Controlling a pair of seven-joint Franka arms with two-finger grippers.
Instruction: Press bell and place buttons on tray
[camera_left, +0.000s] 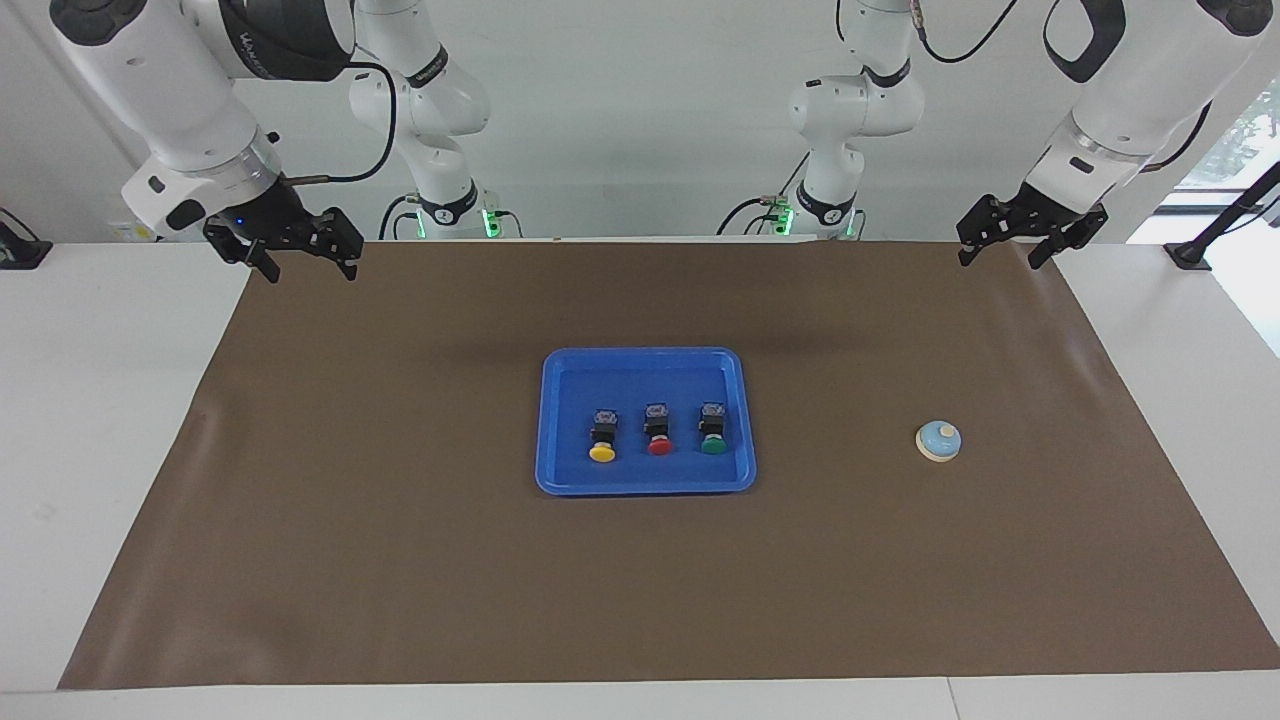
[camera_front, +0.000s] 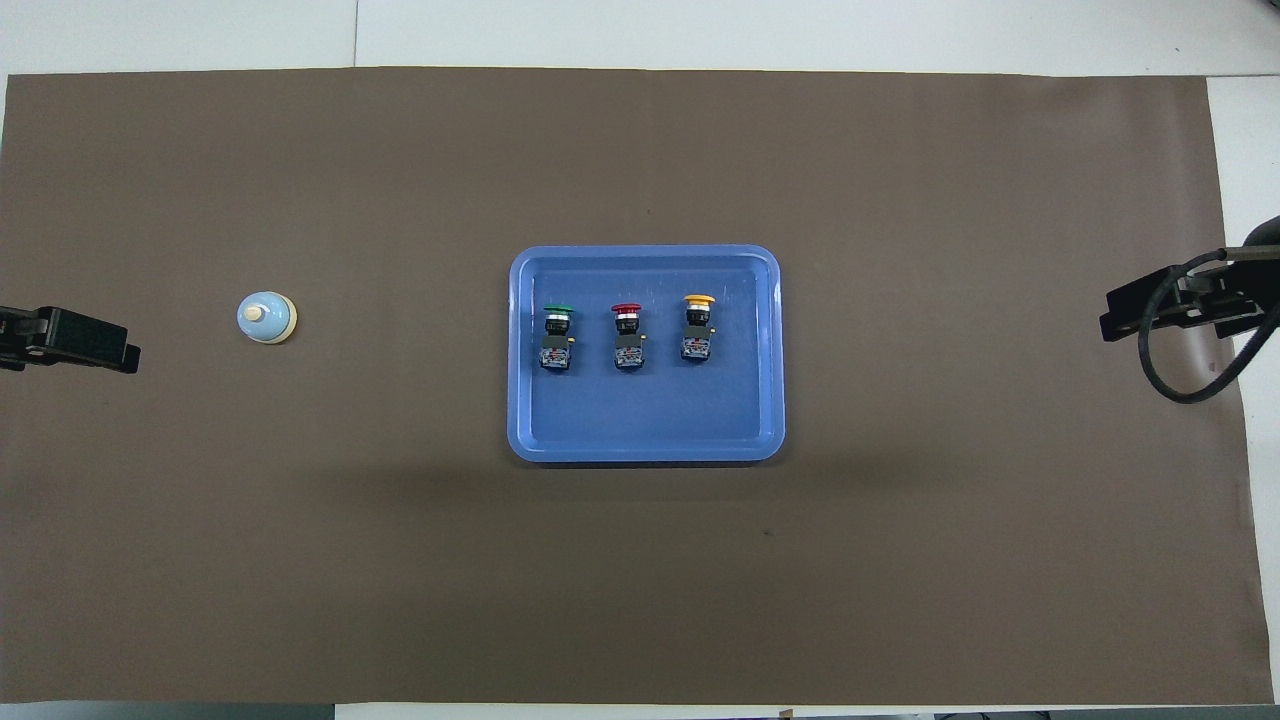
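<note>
The blue tray (camera_left: 640, 478) lies at the middle of the brown mat. Three buttons lie on their sides in it in a row: yellow (camera_left: 602, 440), red (camera_left: 659, 434), green (camera_left: 713, 431). The tray (camera_front: 645, 425) and the green (camera_front: 557, 335), red (camera_front: 627, 335) and yellow (camera_front: 698, 328) buttons also show in the overhead view. The light-blue bell (camera_left: 938, 441) (camera_front: 266, 317) stands on the mat toward the left arm's end. My left gripper (camera_left: 1000, 256) (camera_front: 95, 345) hangs open and empty over the mat's edge near its base. My right gripper (camera_left: 310, 266) (camera_front: 1150, 312) hangs open and empty over the mat's edge at its own end.
The brown mat (camera_left: 400, 560) covers most of the white table. A black cable (camera_front: 1165, 370) loops beside the right gripper. A black stand (camera_left: 1195, 255) sits at the table's corner by the left arm.
</note>
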